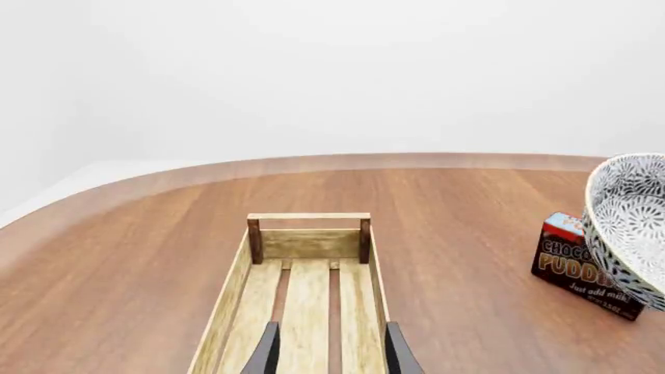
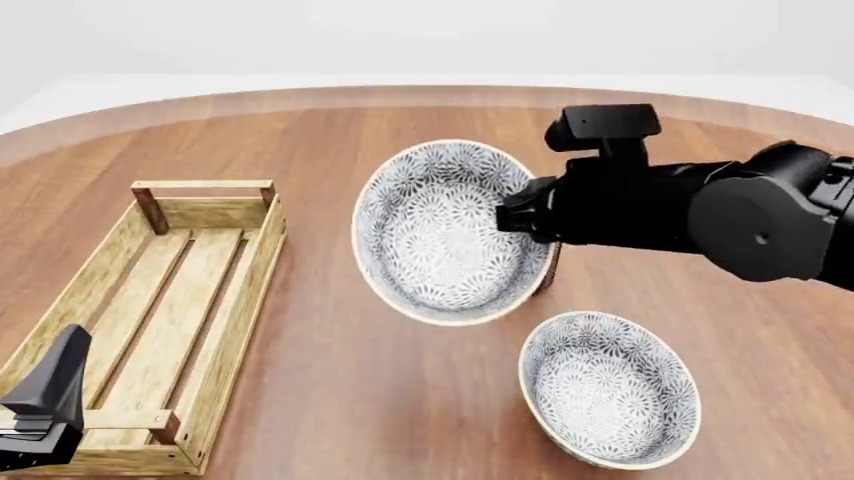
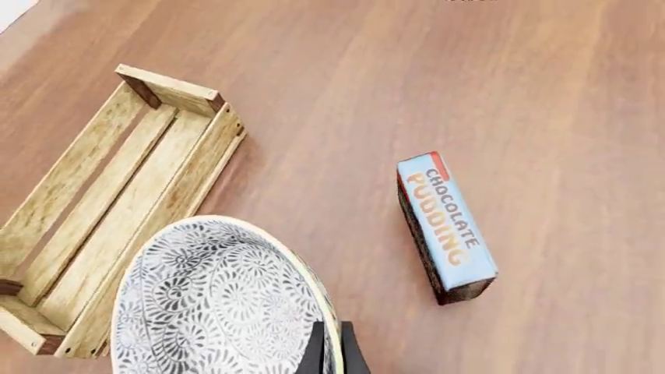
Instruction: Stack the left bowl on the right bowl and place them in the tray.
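Black right tool grips the left bowl by its rim, tilted above the table.

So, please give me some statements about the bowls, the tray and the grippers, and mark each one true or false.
1. The right gripper holds one bowl by its rim, lifted and tilted. True.
2. The other bowl already lies inside the tray. False: it sits on the table, to the right of the tray.
3. The tray holds nothing. True: only its bare slats show.
4. The left gripper is shut on the tray's end bar. False: it is open and grips nothing, with the tray ahead of it.
5. The chocolate pudding box stands inside the tray. False: it lies on the table, apart from the tray.
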`<state>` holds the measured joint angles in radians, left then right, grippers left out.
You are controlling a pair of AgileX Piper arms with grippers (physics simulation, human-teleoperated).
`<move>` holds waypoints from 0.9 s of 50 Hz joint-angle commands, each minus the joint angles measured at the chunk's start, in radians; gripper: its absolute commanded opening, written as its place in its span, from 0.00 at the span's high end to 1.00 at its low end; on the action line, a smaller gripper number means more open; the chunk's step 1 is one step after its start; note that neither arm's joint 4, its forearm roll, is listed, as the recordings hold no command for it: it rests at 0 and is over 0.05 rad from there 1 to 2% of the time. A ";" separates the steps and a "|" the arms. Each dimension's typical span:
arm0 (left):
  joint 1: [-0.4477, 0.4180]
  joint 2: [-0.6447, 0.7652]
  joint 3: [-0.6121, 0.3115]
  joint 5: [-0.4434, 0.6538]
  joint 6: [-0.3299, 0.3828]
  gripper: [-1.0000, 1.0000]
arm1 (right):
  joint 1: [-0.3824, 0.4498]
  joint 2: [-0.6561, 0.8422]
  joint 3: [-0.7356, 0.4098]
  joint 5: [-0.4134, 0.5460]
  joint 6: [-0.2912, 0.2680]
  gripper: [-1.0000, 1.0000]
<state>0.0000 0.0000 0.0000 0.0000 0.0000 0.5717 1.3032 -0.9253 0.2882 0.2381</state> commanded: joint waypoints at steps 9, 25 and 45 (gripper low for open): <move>0.000 0.000 0.000 0.000 0.000 0.00 | -0.095 -0.322 0.198 0.041 0.111 1.00; 0.000 0.000 0.000 0.000 0.000 0.00 | -0.163 -0.448 0.370 -0.019 0.184 1.00; 0.000 0.000 0.000 0.000 0.000 0.00 | -0.242 -0.563 0.496 -0.038 0.228 1.00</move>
<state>0.0000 0.0000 0.0000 0.0000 0.0000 0.3632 0.8030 -0.4867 0.2626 0.4373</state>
